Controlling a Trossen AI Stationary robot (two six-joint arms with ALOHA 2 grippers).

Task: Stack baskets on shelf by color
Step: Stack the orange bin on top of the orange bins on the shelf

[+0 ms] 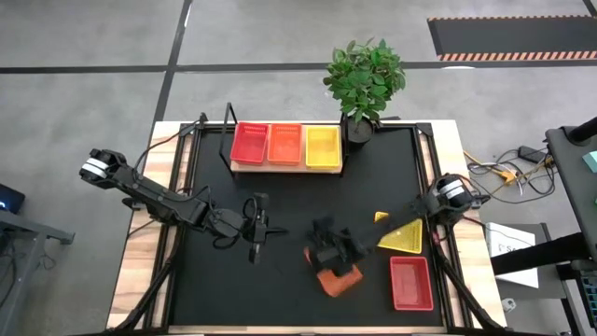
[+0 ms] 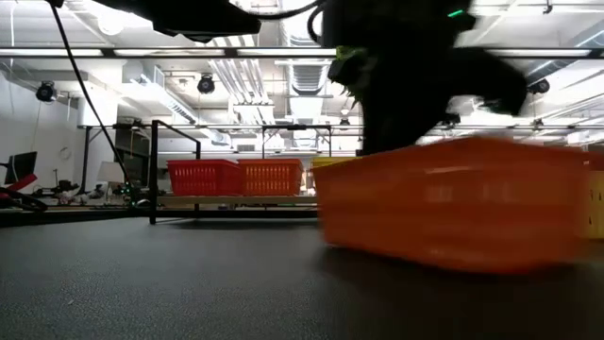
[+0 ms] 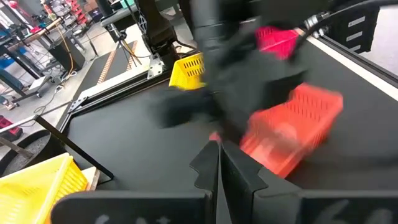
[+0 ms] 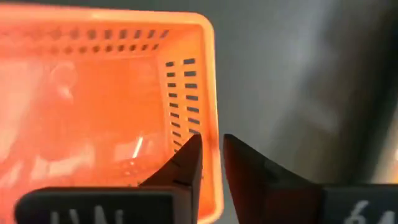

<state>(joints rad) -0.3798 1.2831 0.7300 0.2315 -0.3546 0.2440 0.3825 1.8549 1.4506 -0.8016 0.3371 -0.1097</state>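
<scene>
Shelf (image 1: 284,168) carries red, orange and yellow baskets; well in front of it the other orange basket (image 1: 339,277) is held tilted. Right gripper (image 4: 211,158) is closed on its wall, carrying it. Left gripper (image 3: 219,163), beside, is clenched empty.

- Both arms are dark, almost black, built of jointed segments.
- The left arm (image 1: 159,196) has a silver-grey round cap at its base end.
- The right arm (image 1: 438,201) carries a similar round cap and black cables.
- The fingers (image 4: 180,168) are black, flat and wedge-shaped.
</scene>
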